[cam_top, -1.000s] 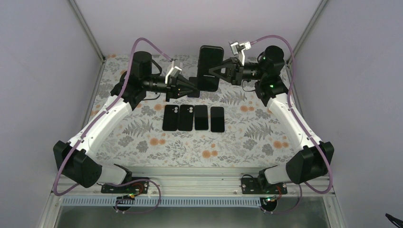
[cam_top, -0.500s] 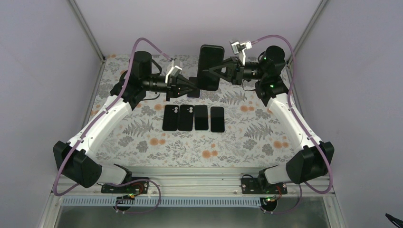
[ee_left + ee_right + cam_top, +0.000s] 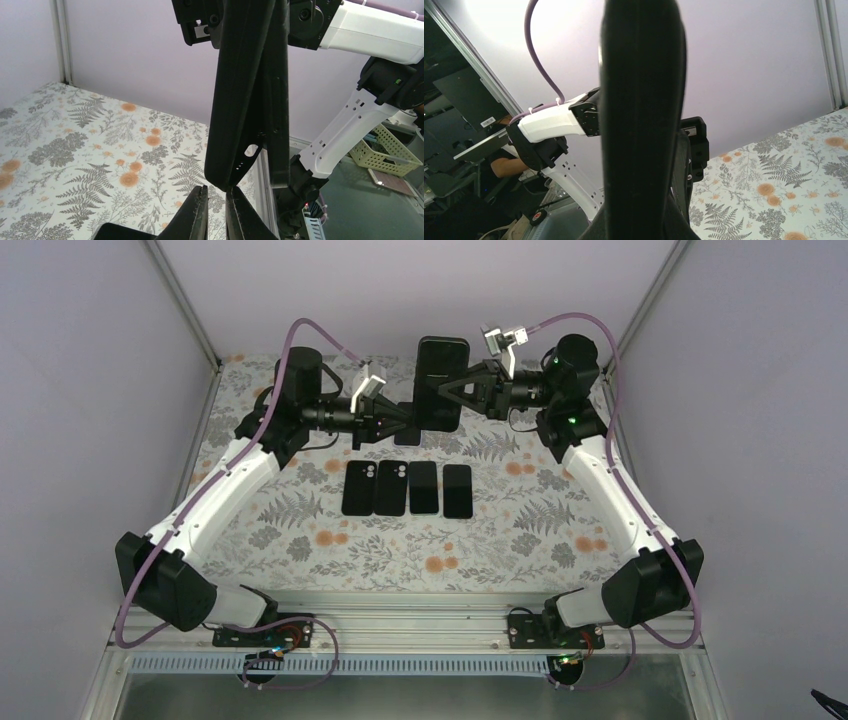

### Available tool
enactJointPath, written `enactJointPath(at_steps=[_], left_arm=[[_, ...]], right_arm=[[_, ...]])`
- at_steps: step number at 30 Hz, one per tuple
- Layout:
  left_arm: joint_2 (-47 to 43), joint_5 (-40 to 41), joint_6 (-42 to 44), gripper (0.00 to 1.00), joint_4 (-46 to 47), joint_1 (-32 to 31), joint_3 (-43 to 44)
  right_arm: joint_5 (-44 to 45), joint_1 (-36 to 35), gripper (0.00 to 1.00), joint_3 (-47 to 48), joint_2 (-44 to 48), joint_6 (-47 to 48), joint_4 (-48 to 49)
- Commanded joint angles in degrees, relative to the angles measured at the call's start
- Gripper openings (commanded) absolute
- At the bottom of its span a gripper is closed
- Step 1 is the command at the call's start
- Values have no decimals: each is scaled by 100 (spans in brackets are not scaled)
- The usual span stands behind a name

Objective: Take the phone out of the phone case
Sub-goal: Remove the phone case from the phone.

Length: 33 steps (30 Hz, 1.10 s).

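Note:
A black phone [image 3: 443, 365] stands upright in the air at the back of the table, held by my right gripper [image 3: 440, 390], which is shut on it. In the right wrist view the phone's edge [image 3: 641, 100] fills the middle. In the left wrist view the black phone case [image 3: 240, 100] is bent away from the phone [image 3: 280, 125] at its lower end. My left gripper [image 3: 216, 192] is nearly closed, with the case's lower corner pinched at its fingertips [image 3: 240, 210]. It sits at the case's lower left in the top view [image 3: 410, 425].
A row of black phones and cases [image 3: 408, 489] lies flat on the fern-patterned table [image 3: 300, 510] in front of the grippers. A dark flat item [image 3: 407, 437] lies below the left gripper. Walls and frame posts close in the back and sides.
The left wrist has shifted a little. The right arm and the phone have stayed where they were.

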<state>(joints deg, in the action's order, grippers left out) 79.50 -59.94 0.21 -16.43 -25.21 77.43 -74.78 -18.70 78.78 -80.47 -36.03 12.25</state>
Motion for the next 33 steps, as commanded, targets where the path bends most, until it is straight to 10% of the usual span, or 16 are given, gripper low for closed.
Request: enactJointPath(at_steps=[1, 33], left_arm=[[153, 787, -130, 10, 163, 177, 105], [296, 488, -576, 34, 431, 377, 1026]], right_arm=[[-1022, -398, 4, 215, 195, -163, -63], [-810, -697, 4, -501, 254, 456, -557]])
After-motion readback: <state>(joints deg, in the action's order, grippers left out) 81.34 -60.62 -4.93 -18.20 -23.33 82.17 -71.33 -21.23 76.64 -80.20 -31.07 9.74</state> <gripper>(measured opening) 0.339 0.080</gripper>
